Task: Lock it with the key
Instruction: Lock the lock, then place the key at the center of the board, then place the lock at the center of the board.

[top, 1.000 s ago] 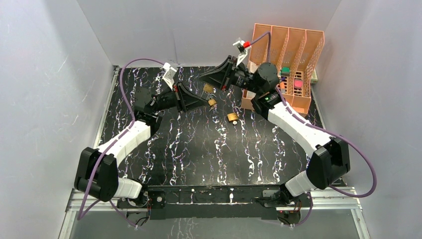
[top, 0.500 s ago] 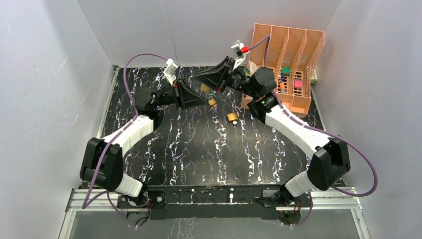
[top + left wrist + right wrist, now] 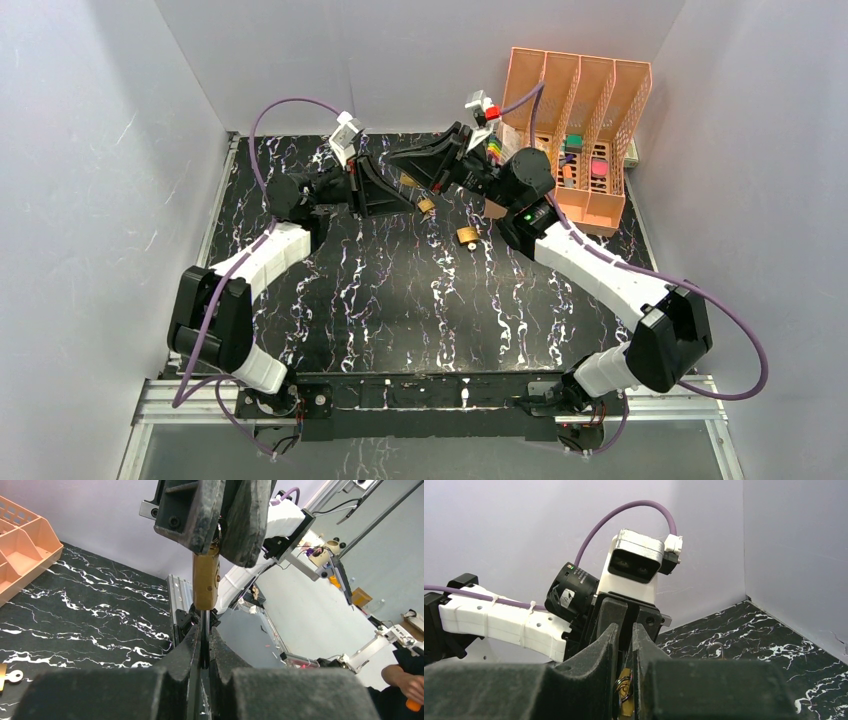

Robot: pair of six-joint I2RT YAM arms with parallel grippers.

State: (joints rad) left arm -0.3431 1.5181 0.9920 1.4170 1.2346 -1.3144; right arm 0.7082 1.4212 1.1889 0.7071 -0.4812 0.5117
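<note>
A brass padlock (image 3: 206, 580) hangs in the air at the back of the table, seen small in the top view (image 3: 409, 181). My right gripper (image 3: 218, 535) is shut on its upper end; in the right wrist view the brass body and a key ring (image 3: 624, 690) sit between that gripper's (image 3: 625, 629) fingers. Directly beneath, my left gripper (image 3: 204, 630) is shut on the padlock's shackle, seen edge-on, standing upright and reaching the padlock's lower end. In the top view the left gripper (image 3: 408, 196) and right gripper (image 3: 405, 165) are apart at the tips, with the padlock between them.
Two more brass padlocks (image 3: 427, 206) (image 3: 466, 236) lie on the black marbled table (image 3: 400, 300) just in front of the grippers. An orange file rack (image 3: 580, 110) stands at the back right. Grey walls close in three sides.
Both grippers have risen slightly, the left elbow swinging inward. Both grips are unchanged.
</note>
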